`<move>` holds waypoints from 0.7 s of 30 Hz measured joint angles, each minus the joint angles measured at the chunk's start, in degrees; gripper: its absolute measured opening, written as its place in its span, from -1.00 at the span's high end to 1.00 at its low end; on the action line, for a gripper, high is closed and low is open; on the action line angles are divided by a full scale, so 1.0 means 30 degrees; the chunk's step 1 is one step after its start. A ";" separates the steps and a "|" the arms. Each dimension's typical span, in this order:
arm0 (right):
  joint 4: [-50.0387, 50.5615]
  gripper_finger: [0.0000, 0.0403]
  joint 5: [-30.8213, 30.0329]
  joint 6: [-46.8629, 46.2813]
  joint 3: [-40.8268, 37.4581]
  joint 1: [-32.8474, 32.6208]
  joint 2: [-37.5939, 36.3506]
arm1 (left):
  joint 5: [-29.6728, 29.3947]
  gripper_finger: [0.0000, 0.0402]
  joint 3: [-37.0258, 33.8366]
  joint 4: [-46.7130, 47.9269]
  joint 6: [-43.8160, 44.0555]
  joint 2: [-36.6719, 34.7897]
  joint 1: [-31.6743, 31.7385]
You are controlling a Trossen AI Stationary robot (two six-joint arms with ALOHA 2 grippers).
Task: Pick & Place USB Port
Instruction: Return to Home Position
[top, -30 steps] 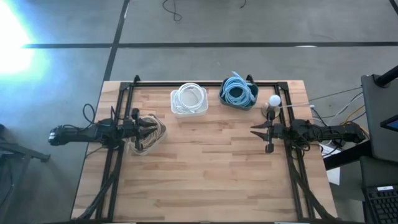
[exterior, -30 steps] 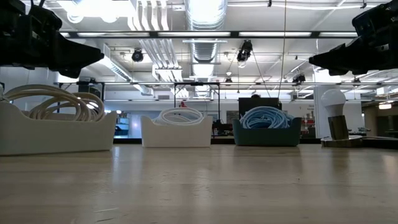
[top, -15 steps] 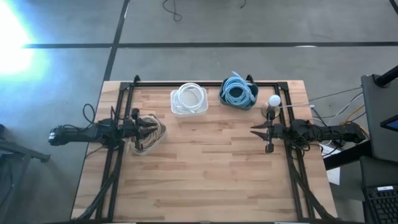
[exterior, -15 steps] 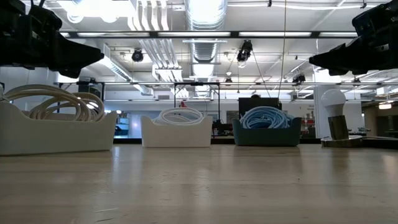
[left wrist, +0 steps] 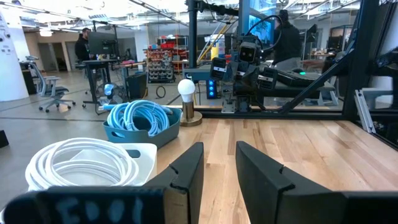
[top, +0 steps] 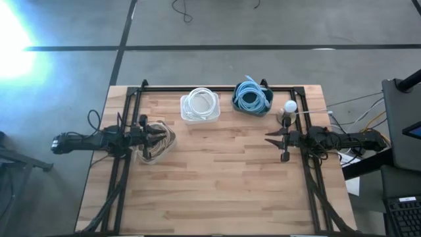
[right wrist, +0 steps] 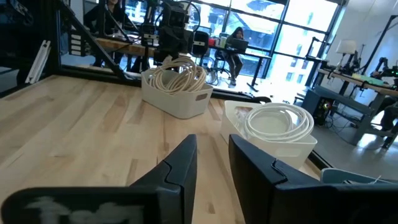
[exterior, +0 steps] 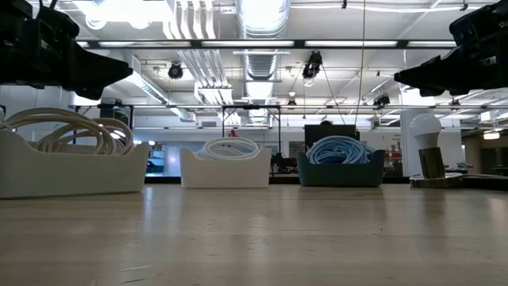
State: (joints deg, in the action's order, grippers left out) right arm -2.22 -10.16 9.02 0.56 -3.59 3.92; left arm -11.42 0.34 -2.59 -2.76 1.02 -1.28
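at opposite side edges, left gripper (top: 161, 135), right gripper (top: 268, 138), table (top: 217, 178) between

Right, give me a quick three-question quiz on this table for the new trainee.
1. True or false: the light bulb stands beside the blue bin.
2. Which cables lie under the left tool? A brown, B white, C blue.
3. What does the right tool hold?
Key: 1 true; 2 A, the brown cables; 3 nothing, it is open and empty.
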 joint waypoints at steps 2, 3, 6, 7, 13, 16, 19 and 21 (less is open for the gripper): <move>0.0000 0.57 0.0002 0.0000 0.0000 0.0005 0.0000 | 0.0000 0.50 0.0000 0.0000 0.0004 -0.0006 0.0000; 0.0000 0.58 -0.0002 0.0000 0.0000 0.0000 0.0000 | 0.0000 0.50 0.0000 0.0000 -0.0003 -0.0007 0.0000; 0.0000 0.61 -0.0002 0.0000 0.0000 0.0005 0.0000 | 0.0000 0.50 0.0000 -0.0002 0.0004 0.0000 0.0000; 0.0000 0.62 0.0001 0.0000 0.0000 -0.0003 0.0000 | 0.0000 0.50 0.0000 -0.0005 0.0003 -0.0001 0.0000; 0.0000 0.66 0.0002 0.0000 0.0000 -0.0003 0.0000 | 0.0000 0.50 0.0000 0.0000 0.0004 -0.0007 0.0015; 0.0000 0.66 0.0001 0.0000 0.0000 0.0004 0.0000 | 0.0000 0.50 0.0000 0.0000 0.0004 -0.0002 0.0015; 0.0000 0.64 -0.0003 0.0000 0.0000 0.0000 -0.0002 | 0.0000 0.50 0.0000 -0.0006 -0.0002 0.0000 0.0015; 0.0000 0.62 -0.0002 0.0000 0.0000 0.0005 0.0000 | 0.0000 0.50 0.0000 -0.0006 -0.0002 0.0000 0.0015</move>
State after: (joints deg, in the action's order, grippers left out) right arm -2.22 -10.16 9.02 0.56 -3.57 3.92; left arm -11.42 0.34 -2.61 -2.76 1.02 -1.23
